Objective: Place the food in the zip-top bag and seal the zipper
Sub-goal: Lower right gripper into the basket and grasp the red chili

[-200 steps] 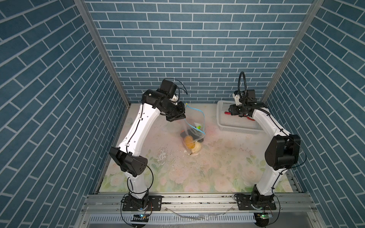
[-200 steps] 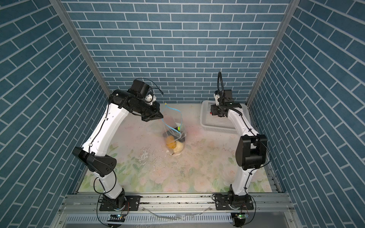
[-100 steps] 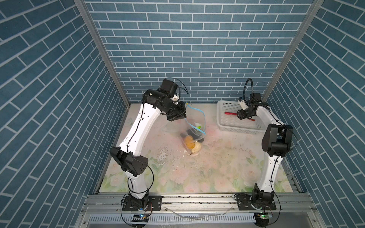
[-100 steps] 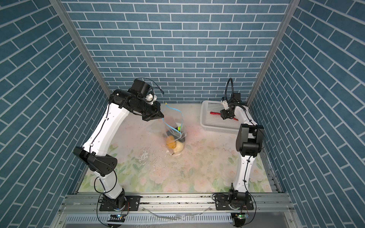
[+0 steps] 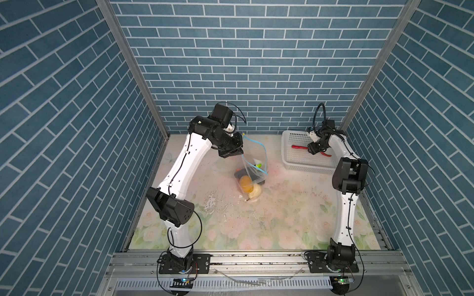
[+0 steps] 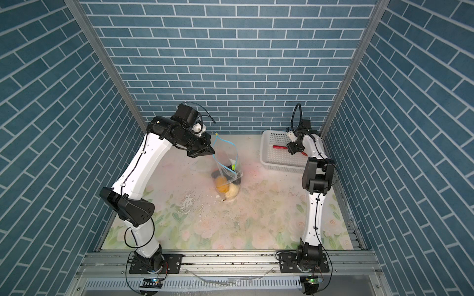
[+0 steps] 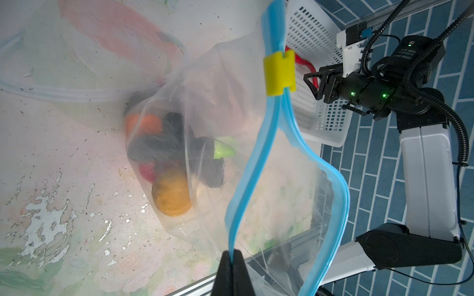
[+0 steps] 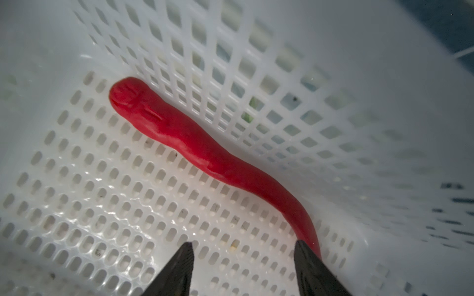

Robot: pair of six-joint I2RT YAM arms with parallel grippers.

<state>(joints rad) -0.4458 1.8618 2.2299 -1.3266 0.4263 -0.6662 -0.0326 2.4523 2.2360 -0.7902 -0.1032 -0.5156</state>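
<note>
– Top views first: where do we see the bag [image 5: 252, 167]?
– In both it hangs from our left fingers [image 5: 239, 153], its bottom on the bench [image 5: 282, 217] with food [image 5: 246, 183] inside. Our right fingers [image 5: 311, 151] sit in the basket [image 5: 307, 167].
– Left wrist?
– We pinch the zipper [image 7: 256, 166] tight. The mouth gapes between the slider [image 7: 279, 74] and our fingers.
– Right wrist?
– Our fingers stand apart, holding nothing. The red strip [image 8: 205, 153] lies on the basket floor, its thin end just beside one finger [image 8: 313, 266].
</note>
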